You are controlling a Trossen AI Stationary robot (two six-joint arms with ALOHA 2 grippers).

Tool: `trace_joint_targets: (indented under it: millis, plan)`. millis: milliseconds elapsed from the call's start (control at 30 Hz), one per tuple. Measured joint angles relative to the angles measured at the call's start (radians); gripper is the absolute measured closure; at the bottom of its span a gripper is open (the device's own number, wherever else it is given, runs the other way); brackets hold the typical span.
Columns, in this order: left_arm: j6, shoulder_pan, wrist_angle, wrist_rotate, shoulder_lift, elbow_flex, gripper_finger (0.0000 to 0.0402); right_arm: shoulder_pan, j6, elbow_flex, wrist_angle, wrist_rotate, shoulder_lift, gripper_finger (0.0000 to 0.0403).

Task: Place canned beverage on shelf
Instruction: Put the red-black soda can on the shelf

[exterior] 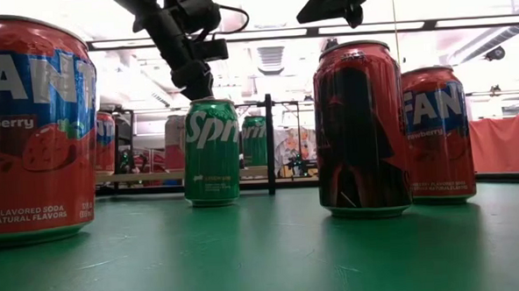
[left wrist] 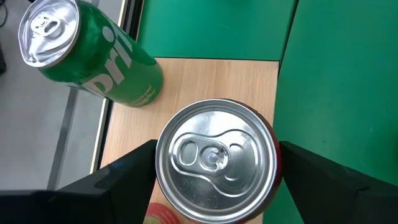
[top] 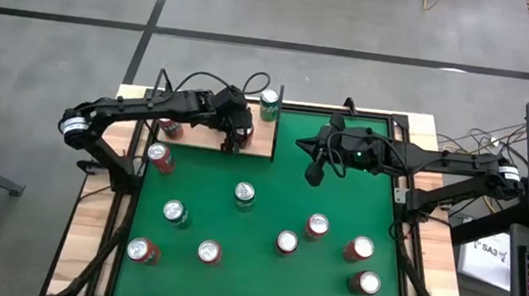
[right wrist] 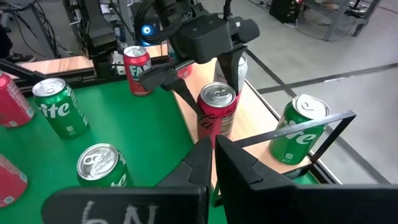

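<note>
Where the high view looks straight down, we see the left gripper (top: 237, 130) over the pale wooden shelf (top: 263, 144) at the green counter (top: 338, 195)'s far left corner, a red can (top: 234, 135) beneath it. The right gripper (top: 313, 173) hangs mid-counter, fingers clenched on nothing. In the left wrist view the can's round aluminium lid faces us, axis upright, dark fingers (left wrist: 124, 171) closed against the can on both sides. The right wrist view shows its glossy red wall, standing beside a green can (right wrist: 298, 127).
</note>
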Motion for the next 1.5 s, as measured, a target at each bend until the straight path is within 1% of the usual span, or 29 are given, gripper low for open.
trace_joint_targets:
  millis: [233, 433, 700, 867, 1033, 1200, 1500]
  plan:
    - [0.021, 0.027, 0.011, -0.001, 0.000, -0.001, 0.0104, 0.000, 0.017, 0.000, 0.000, 0.000, 0.000, 0.0390]
    - [-0.004, 0.060, 0.019, 0.000, 0.000, -0.002, 0.0104, 0.000, 0.028, 0.000, 0.002, 0.000, 0.000, 0.0390]
    - [-0.022, 0.068, 0.096, 0.002, 0.008, -0.002, 0.0104, 0.000, 0.025, 0.000, 0.001, 0.000, 0.000, 0.0390]
    - [-0.031, 0.073, 0.106, 0.003, 0.038, -0.002, 0.0104, 0.000, 0.025, 0.000, 0.000, 0.000, 0.000, 0.0390]
    - [-0.073, 0.076, 0.121, 0.003, 0.062, 0.003, 0.0104, 0.000, 0.025, 0.000, -0.003, 0.001, 0.000, 0.0390]
    - [-0.097, 0.076, 0.121, 0.002, 0.064, 0.003, 0.0103, 0.000, 0.025, 0.000, -0.004, 0.001, 0.000, 0.0390]
    - [-0.095, 0.076, 0.120, 0.001, 0.058, -0.002, 0.0070, 0.000, 0.033, 0.000, -0.013, 0.001, 0.000, 0.0390]
